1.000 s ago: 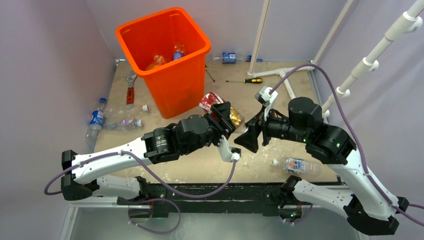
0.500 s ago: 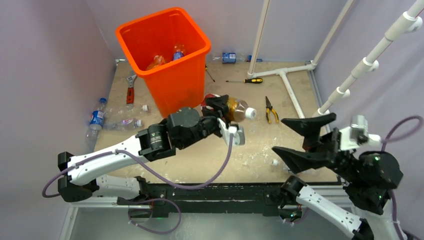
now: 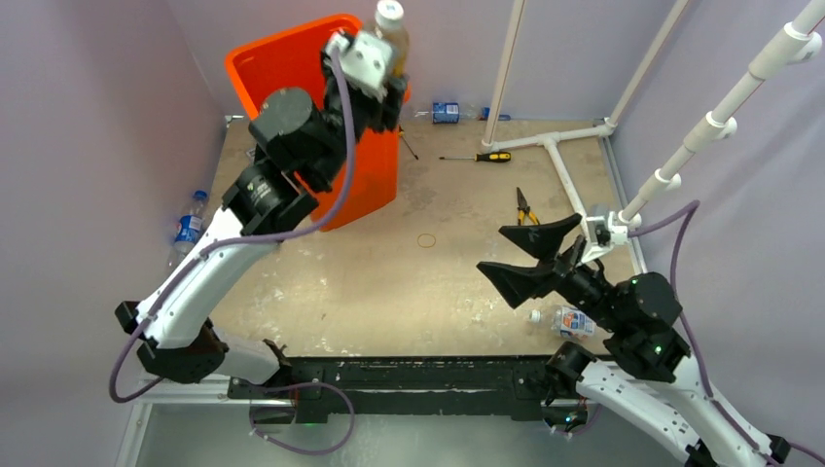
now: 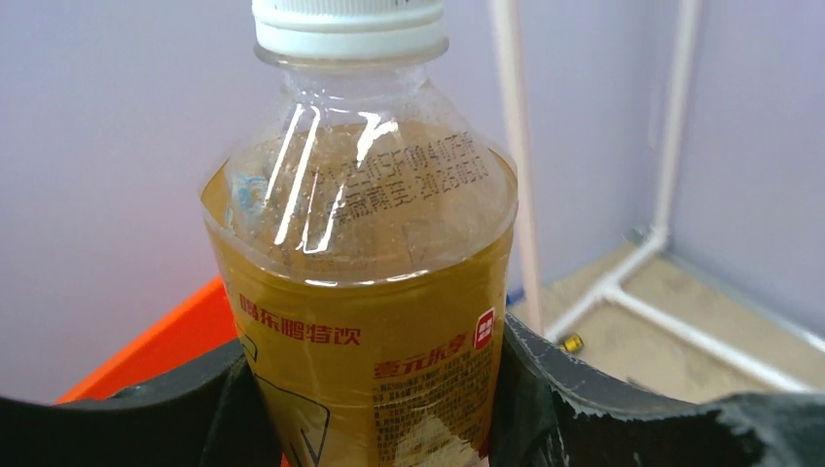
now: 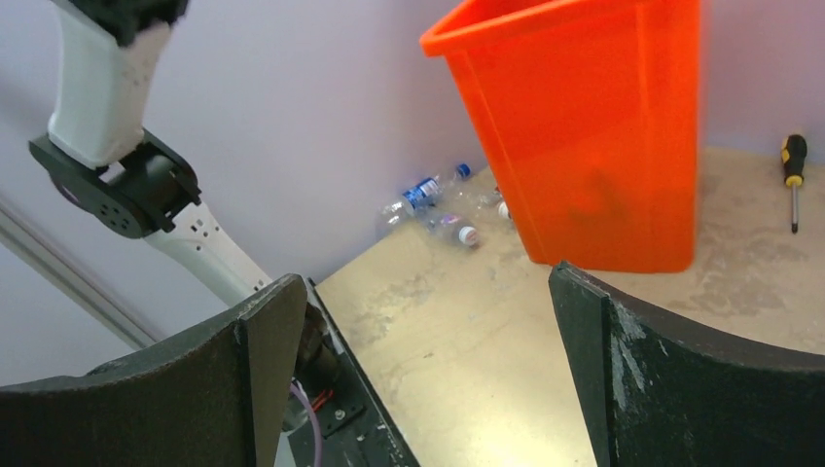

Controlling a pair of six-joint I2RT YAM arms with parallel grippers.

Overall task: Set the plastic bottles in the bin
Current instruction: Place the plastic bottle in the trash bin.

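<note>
My left gripper (image 3: 391,62) is raised over the right rim of the orange bin (image 3: 282,60) and is shut on a plastic bottle (image 3: 390,19) with a white cap. In the left wrist view this bottle (image 4: 370,243) stands upright between the fingers (image 4: 574,399), showing a yellow label with red writing. My right gripper (image 3: 491,250) hovers wide open over the right part of the table, holding nothing. Another bottle (image 3: 576,321) lies beneath the right arm. More bottles (image 3: 188,230) lie left of the bin, and one more bottle (image 3: 446,112) lies by the back wall.
A screwdriver (image 3: 484,156) and pliers (image 3: 525,206) lie on the board right of the bin. White pipes (image 3: 574,136) run along the back right. In the right wrist view the bin (image 5: 603,136) stands ahead, with bottles (image 5: 435,190) at its left.
The left arm carried the bottle from mid-table up to above the bin. The right gripper was already empty and opened a little wider.
</note>
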